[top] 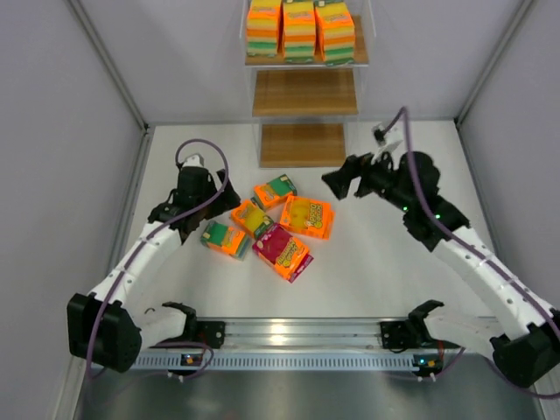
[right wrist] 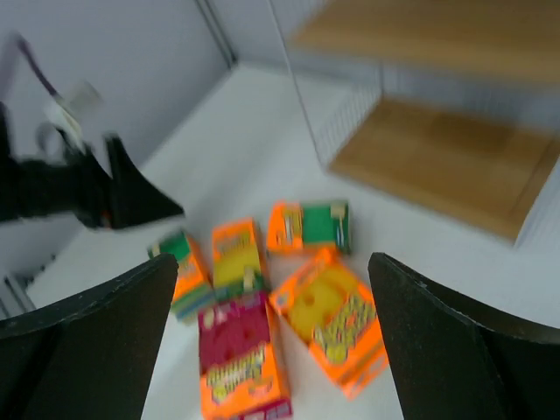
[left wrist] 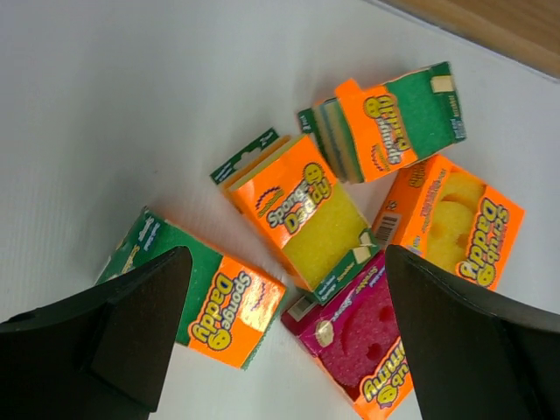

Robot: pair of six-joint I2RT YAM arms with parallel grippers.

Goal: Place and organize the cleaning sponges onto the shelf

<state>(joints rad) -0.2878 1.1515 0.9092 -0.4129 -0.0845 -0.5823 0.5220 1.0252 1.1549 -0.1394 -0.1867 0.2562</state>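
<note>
Orange wrapping is marking five cleaning sponges (top: 283, 251) that are lying in a loose cluster on the white surface (top: 376, 271), just near of the shelf (top: 304, 92). Only the top view is showing the shelf's highest board, where three stacks (top: 298, 28) of further packs are standing side by side.

The left wrist view alone is giving the packs sharply. A green-faced pack (left wrist: 206, 302) is lying nearest, partly hidden by one finger (left wrist: 131, 341). A yellow-faced one (left wrist: 306, 219) is touching the magenta pack (left wrist: 363, 337), and two more are sitting farther off. The left pincer (left wrist: 284, 262) is hanging released over them, gripping nothing.

The right wrist view is blurred. It is showing the right pincer (right wrist: 271, 262) spread wide and empty, hovering right of the cluster, with the two lower boards at far right.

White surface is stretching broadly from the cluster toward the right wall (top: 516, 105), and a narrower strip is running along its left. The metal rail (top: 280, 332) is bounding the near edge.
</note>
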